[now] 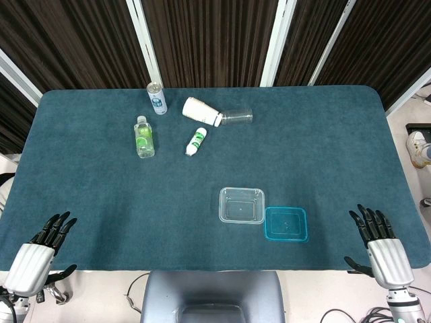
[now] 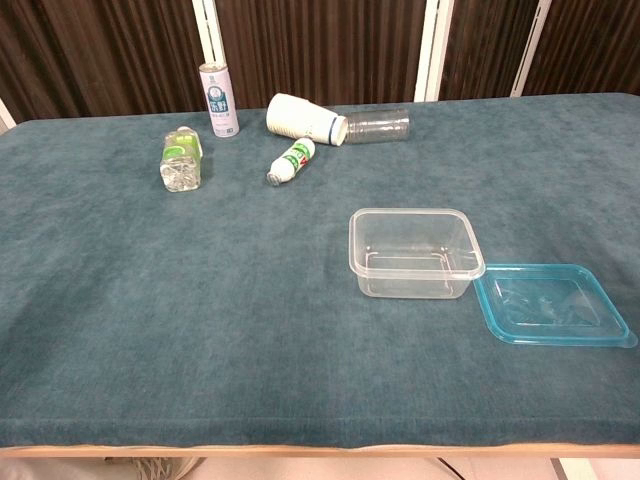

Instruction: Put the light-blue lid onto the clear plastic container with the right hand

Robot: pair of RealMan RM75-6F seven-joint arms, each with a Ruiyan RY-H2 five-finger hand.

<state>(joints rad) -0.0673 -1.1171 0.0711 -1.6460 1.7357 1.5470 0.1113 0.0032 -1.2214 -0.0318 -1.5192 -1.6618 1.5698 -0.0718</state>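
The clear plastic container (image 1: pixel 241 205) (image 2: pixel 414 252) stands open-topped on the teal table, slightly right of centre near the front. The light-blue lid (image 1: pixel 286 223) (image 2: pixel 552 303) lies flat on the cloth, touching the container's right front corner. My right hand (image 1: pixel 376 237) hovers at the table's front right edge, fingers spread and holding nothing, well to the right of the lid. My left hand (image 1: pixel 42 247) is at the front left edge, fingers apart and empty. Neither hand shows in the chest view.
At the back left are an upright can (image 1: pixel 157 98) (image 2: pixel 217 98), a small clear bottle (image 1: pixel 144 136) (image 2: pixel 181 159), a white bottle with green label lying down (image 1: pixel 196 142) (image 2: pixel 291 161), and a white cup stack beside a clear cup (image 1: pixel 217 114) (image 2: pixel 335 121).
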